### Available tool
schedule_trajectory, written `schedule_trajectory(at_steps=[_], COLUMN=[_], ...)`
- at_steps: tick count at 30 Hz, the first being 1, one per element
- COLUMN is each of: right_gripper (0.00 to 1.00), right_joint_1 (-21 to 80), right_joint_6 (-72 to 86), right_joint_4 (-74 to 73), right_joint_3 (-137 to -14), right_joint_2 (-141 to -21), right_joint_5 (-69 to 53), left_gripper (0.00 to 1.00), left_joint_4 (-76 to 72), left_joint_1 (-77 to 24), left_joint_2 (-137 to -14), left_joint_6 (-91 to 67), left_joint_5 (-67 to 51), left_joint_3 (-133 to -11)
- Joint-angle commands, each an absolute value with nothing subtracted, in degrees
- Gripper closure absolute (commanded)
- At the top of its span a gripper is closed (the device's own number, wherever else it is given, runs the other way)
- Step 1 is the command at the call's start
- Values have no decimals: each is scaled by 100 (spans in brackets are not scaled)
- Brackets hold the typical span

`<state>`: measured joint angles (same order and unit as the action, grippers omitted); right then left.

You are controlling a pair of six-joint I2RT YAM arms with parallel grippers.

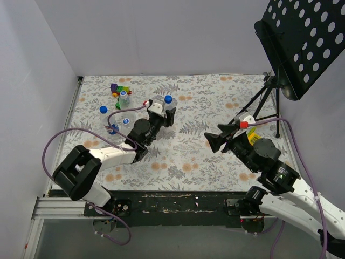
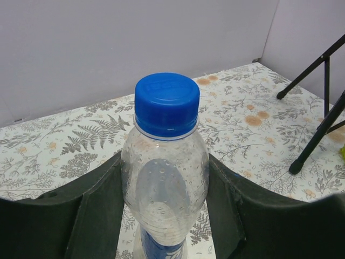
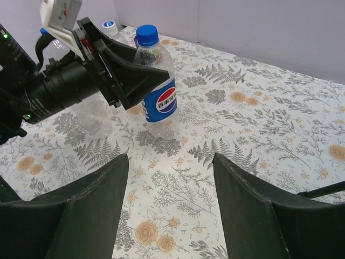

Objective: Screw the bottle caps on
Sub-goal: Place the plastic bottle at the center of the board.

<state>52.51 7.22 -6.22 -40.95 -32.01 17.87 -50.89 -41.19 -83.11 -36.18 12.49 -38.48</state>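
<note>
1. A tablecloth (image 1: 188,156) has leaves and orange flowers on it.
2. Bright toy blocks (image 1: 119,89) sit in a little pile at 11 o'clock.
3. A black stand (image 1: 302,43) with round holes is at 2 o'clock, its thin legs (image 1: 277,108) on the cloth.

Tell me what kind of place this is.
Probably a robot test booth: plain white walls box in a floral-cloth table, left arm and right arm mounted at its edge, music stand beside.

Lab test cell: white walls (image 1: 161,32), floral-cloth table (image 1: 188,156), music stand (image 1: 302,43).
</note>
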Motion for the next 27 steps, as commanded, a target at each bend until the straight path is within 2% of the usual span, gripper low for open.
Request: schedule_trajectory(at_steps=[1, 17, 25, 27], right_gripper=[29, 29, 29, 29], right_joint_1=[5247, 5247, 5247, 5247], right_joint_6=[624, 571, 545, 536], right_joint_4=[-474, -563, -580, -571], right_joint_3=[-4087, -3999, -4043, -4034], right_joint_2=[-2936, -2681, -2742, -2725], right_joint_5=[2092, 1995, 1872, 1881], left_gripper=[64, 58, 45, 39], left_joint_4=[-6187, -6671, -6645, -6627], left_joint_1=[-4122, -4359, -4438, -4447], left_joint_2=[-8639, -9070, -9026, -8991], left_joint_6=[-3673, -3832, -3832, -3823], left_joint_5=[1643, 2030, 2171, 2188], left_joint_3=[-3824, -3094, -2962, -2936])
